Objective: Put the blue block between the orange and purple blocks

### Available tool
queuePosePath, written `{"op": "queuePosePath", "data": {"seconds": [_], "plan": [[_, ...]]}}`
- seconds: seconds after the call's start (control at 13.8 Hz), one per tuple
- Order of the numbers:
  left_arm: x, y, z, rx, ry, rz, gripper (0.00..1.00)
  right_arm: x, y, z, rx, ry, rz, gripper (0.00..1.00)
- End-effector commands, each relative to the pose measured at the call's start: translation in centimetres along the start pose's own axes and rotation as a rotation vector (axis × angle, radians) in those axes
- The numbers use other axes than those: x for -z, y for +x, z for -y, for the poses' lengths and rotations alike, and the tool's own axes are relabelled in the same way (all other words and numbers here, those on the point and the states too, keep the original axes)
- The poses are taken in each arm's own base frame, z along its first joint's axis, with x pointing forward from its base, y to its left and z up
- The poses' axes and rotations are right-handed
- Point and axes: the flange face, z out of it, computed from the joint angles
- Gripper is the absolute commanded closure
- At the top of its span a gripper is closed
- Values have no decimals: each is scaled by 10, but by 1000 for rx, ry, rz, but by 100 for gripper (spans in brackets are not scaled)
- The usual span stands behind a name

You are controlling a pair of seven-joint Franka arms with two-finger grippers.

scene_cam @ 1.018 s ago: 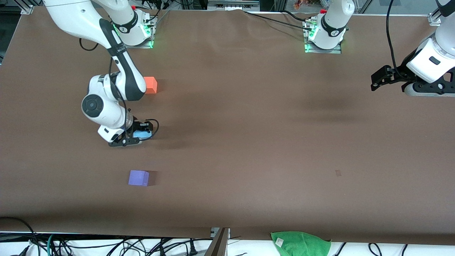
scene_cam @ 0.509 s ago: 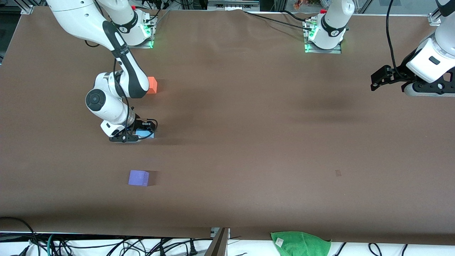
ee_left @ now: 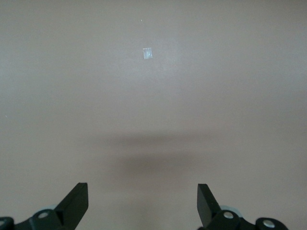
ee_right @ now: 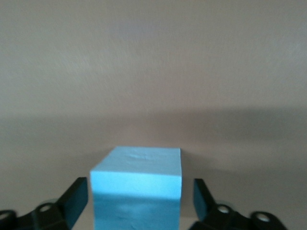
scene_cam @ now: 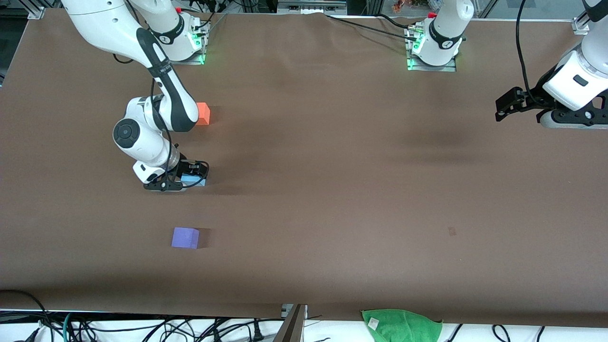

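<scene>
High front camera facing robots, two close downward wrist cameras

A brown-covered table (scene_cam: 332,166) fills the view, a crumpled green cloth (scene_cam: 401,325) at its near edge and tangled black cables (scene_cam: 142,327) along the white floor below.

Even overhead light, bright and sharp in the front view; wrist views softer, shadow bands toward six o'clock.
</scene>
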Motion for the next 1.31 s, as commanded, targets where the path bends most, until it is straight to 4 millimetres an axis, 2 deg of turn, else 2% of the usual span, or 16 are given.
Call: {"op": "queuePosePath", "data": {"seconds": [0.0, 0.07, 0.22, 0.29, 0.44, 0.58, 0.73, 0.8, 0.95, 1.09, 1.24], "plan": [[6, 4, -3, 3, -21, -4, 0, 68, 14, 13, -18, 41, 11, 0], [6, 4, -4, 3, -22, -4, 0, 94, 23, 13, -14, 44, 32, 0], [6, 4, -3, 1, -21, -4, 0, 162, 36, 21, 31, 26, 52, 0], [6, 4, -3, 1, -21, -4, 0, 197, 37, 19, 34, 25, 57, 0], [6, 4, -3, 3, -21, -2, 0, 266, 25, 10, 35, 43, 26, 0], [5, 3, -3, 4, -20, 5, 0, 312, 19, -19, 21, 37, 54, 0], [5, 3, -3, 4, -22, 7, 0, 353, 15, -19, 24, 30, 121, 0], [5, 3, -3, 4, -22, 7, 0, 369, 12, -18, 28, 28, 132, 0], [5, 2, -3, 6, -22, 9, 0, 388, 12, -15, 46, -5, 101, 0], [5, 2, -3, 6, -22, 9, 0, 397, 5, -17, 51, -9, 106, 0], [5, 2, -3, 7, -22, 9, 0, 397, 5, -16, 65, -17, 107, 0]]}}
